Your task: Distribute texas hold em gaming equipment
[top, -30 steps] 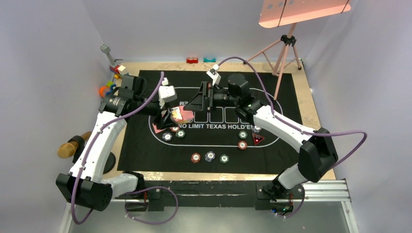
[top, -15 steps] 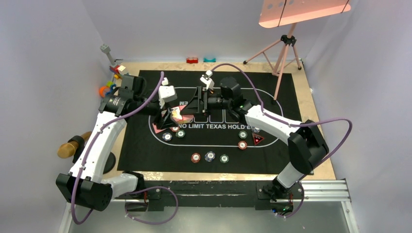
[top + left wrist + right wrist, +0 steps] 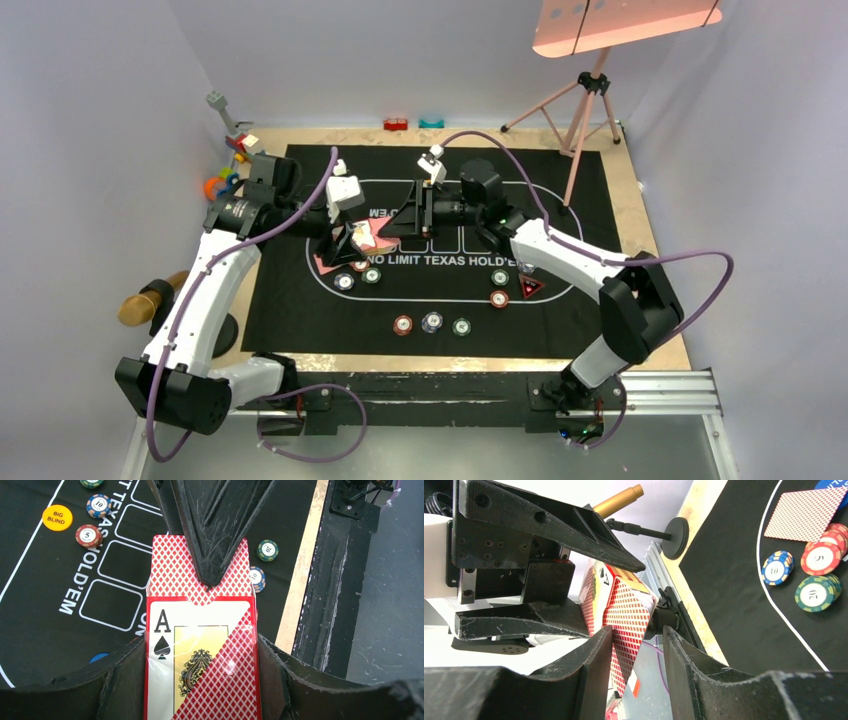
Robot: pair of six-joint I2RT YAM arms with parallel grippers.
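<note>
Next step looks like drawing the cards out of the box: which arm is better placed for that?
Right. The right end effector straddles the red-backed cards sticking out of the card box, a finger on either side. The left end effector is busy clamping that box.

The right gripper [image 3: 638,635] is at the deck [image 3: 210,675], straddling its upper end, in about the same spot as a second ago. Its jaws are narrowing from wide open, a gap still showing beside the cards. The right arm [image 3: 560,252] is drawing back rightward, its elbow [image 3: 630,318] swinging outward.
</note>
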